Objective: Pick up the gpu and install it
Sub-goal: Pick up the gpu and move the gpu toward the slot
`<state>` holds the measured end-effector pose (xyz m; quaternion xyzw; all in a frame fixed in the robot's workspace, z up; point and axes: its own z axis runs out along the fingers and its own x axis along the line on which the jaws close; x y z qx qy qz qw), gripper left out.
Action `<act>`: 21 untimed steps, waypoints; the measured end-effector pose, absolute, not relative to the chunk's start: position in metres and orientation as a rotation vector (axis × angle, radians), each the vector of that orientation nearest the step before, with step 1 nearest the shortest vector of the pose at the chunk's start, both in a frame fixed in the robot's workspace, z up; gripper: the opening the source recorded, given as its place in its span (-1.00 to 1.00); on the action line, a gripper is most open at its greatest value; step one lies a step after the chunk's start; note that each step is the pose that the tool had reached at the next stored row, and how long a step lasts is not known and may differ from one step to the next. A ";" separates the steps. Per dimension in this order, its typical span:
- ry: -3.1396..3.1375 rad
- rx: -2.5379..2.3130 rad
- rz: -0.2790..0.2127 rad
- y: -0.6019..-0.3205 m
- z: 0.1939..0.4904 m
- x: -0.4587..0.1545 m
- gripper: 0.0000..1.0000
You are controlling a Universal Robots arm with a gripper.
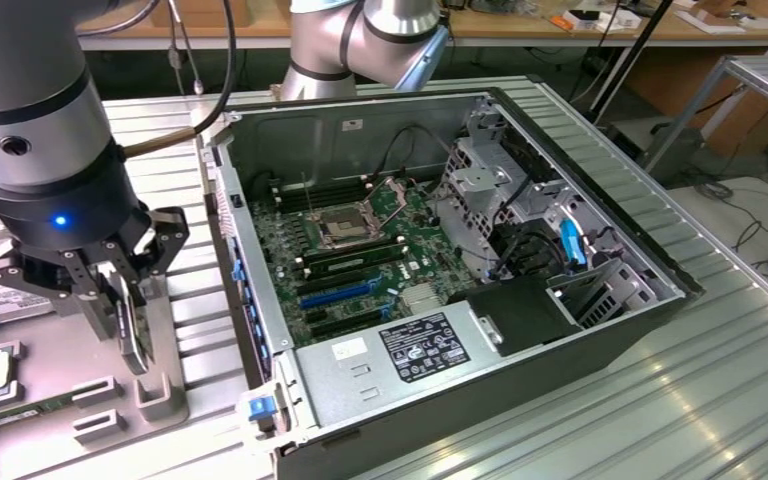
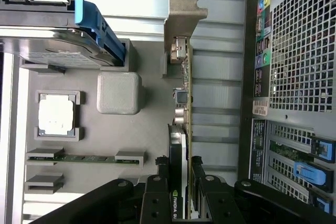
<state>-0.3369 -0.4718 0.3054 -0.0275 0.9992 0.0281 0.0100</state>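
The end effector [image 2: 186, 184] pinches the upright gpu [image 2: 186, 85] by its thin long edge (probably stiff, light, fragile) near the tray's [image 2: 152, 145] case-side edge.

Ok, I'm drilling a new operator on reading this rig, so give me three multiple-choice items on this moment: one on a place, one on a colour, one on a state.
1. Where is the gpu?
A. Seated in the computer case
B. Edge-on at the grey tray, outside the case
C. Lying flat on the hard drive

2. What colour is the handle on the hard drive?
A. Blue
B. Red
C. Yellow

3. How is the tool?
A. Open, holding nothing
B. Shut on the hard drive
C. Shut on the gpu

Answers:
1 B: the wrist view shows the gpu's edge against the tray, with the case beside it.
2 A: the handle is plainly blue.
3 C: its fingers sit against both faces of the gpu.
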 end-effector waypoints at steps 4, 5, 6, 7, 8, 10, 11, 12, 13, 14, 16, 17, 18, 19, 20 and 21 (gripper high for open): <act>3.120 -0.086 0.087 -0.472 0.308 -0.337 -0.46; 3.119 -0.086 0.088 -0.472 0.308 -0.337 -0.46; 3.119 -0.086 0.088 -0.472 0.310 -0.337 -0.46; 3.119 -0.086 0.088 -0.472 0.311 -0.337 -0.46; 3.119 -0.086 0.088 -0.472 0.312 -0.337 -0.46; 3.119 -0.086 0.088 -0.472 0.314 -0.337 -0.46; 3.119 -0.086 0.088 -0.472 0.314 -0.337 -0.46; 3.119 -0.086 0.088 -0.472 0.315 -0.337 -0.46; 3.119 -0.086 0.088 -0.472 0.315 -0.337 -0.46; 3.119 -0.085 0.088 -0.472 0.316 -0.337 -0.46; 3.119 -0.086 0.088 -0.472 0.317 -0.337 -0.46; 3.119 -0.086 0.088 -0.472 0.317 -0.337 -0.46; 3.119 -0.086 0.088 -0.472 0.318 -0.337 -0.46; 3.119 -0.086 0.088 -0.472 0.318 -0.337 -0.46; 3.119 -0.086 0.088 -0.472 0.319 -0.337 -0.46; 3.119 -0.086 0.088 -0.472 0.319 -0.337 -0.46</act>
